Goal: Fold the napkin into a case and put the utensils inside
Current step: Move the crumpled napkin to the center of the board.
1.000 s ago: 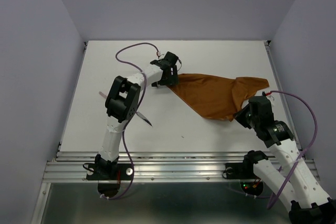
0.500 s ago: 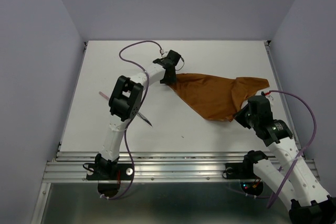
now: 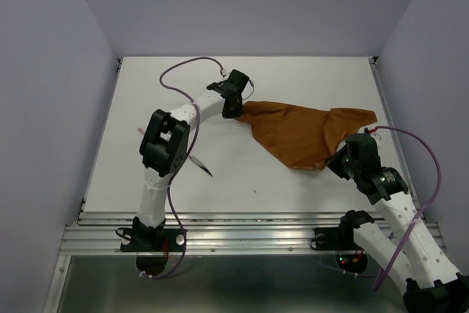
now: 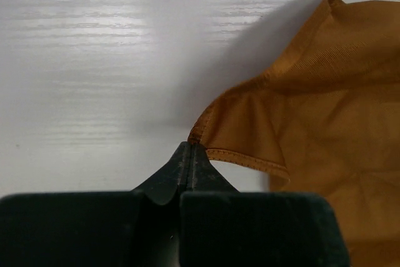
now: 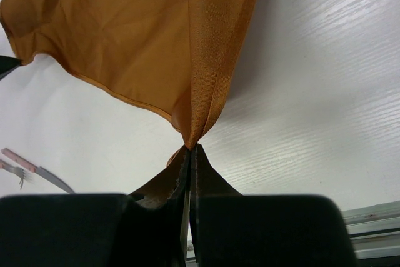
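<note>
One rust-orange napkin (image 3: 300, 131), one left gripper (image 4: 190, 154), one right gripper (image 5: 189, 154), two purple cables (image 3: 179, 71), one white table (image 3: 308, 78), at least two utensils (image 5: 39, 172) seen at the right wrist view's edge.

napkin (image 4: 325, 123): thin woven cloth, matt, stitched hem
table (image 4: 94, 60): white, faint grain, slight sheen
left gripper (image 4: 190, 152): black, matt

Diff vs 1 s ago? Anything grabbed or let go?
The left end effector went from open to shut, pinching the left corner of the napkin. Nothing was let go. Unchanged: the right end effector stays shut on the napkin's near right corner, and the utensils lie where they were.
</note>
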Robot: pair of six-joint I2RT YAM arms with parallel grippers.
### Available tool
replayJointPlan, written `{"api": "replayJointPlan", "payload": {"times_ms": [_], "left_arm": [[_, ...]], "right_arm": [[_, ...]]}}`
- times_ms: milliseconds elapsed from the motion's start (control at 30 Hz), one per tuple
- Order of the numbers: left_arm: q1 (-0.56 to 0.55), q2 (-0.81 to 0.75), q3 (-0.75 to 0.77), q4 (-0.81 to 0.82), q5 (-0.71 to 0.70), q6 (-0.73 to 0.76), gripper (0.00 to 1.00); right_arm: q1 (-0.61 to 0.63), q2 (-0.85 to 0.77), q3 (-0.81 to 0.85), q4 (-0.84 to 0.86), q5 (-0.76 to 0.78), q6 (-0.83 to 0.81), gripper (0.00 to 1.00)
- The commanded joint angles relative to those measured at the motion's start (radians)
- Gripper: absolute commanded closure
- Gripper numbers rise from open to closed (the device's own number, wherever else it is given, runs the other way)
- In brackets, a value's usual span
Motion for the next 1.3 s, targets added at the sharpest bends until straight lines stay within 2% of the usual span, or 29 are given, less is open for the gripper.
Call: {"api": "replayJointPlan", "payload": {"times_ms": [0, 167, 567, 767, 933, 967, 1000, 1033, 1067, 1100, 1133, 1267], "left_arm": [[-0.005, -0.226, -0.053, 0.015, -0.007, -0.003, 1.0], [-0.005, -0.401, -0.176, 0.033, 0.0, 0.003, 1.0], [-0.002, -0.659, -0.4, 0.035, 0.023, -0.021, 1.0], [-0.003, -0.768, -0.645, 0.077, 0.081, -0.053, 1.0], [-0.005, -0.802, -0.856, 0.2, 0.177, -0.113, 1.0], [-0.005, -0.804, -0.873, 0.215, 0.195, -0.119, 0.92], [-0.005, -0.802, -0.895, 0.237, 0.2, -0.122, 0.79], [-0.005, -0.799, -0.899, 0.239, 0.2, -0.129, 0.65], [-0.003, -0.796, -0.902, 0.24, 0.197, -0.129, 0.39], [-0.006, -0.787, -0.903, 0.24, 0.187, -0.129, 0.31], [-0.005, -0.782, -0.903, 0.237, 0.178, -0.13, 0.25], [-0.014, -0.729, -0.888, 0.209, 0.054, -0.153, 0.23]], "right_arm": [[-0.007, -0.002, 0.0, 0.053, -0.001, -0.009, 0.97], [-0.007, 0.001, 0.005, 0.06, -0.012, -0.021, 0.97], [-0.007, 0.055, 0.035, 0.1, -0.064, -0.076, 0.97], [-0.007, 0.069, -0.002, 0.105, -0.07, -0.072, 0.96], [-0.007, 0.058, -0.08, 0.123, -0.101, 0.002, 0.96], [-0.007, 0.054, -0.098, 0.129, -0.102, 0.013, 0.96], [-0.007, 0.051, -0.104, 0.131, -0.104, 0.017, 0.96], [-0.007, 0.046, -0.107, 0.134, -0.108, 0.016, 0.96], [-0.007, 0.046, -0.109, 0.134, -0.111, 0.017, 0.96], [-0.007, 0.046, -0.106, 0.133, -0.113, 0.013, 0.96], [-0.007, 0.044, -0.104, 0.133, -0.113, 0.01, 0.96], [-0.007, 0.037, -0.091, 0.13, -0.112, 0.002, 0.95]]}}
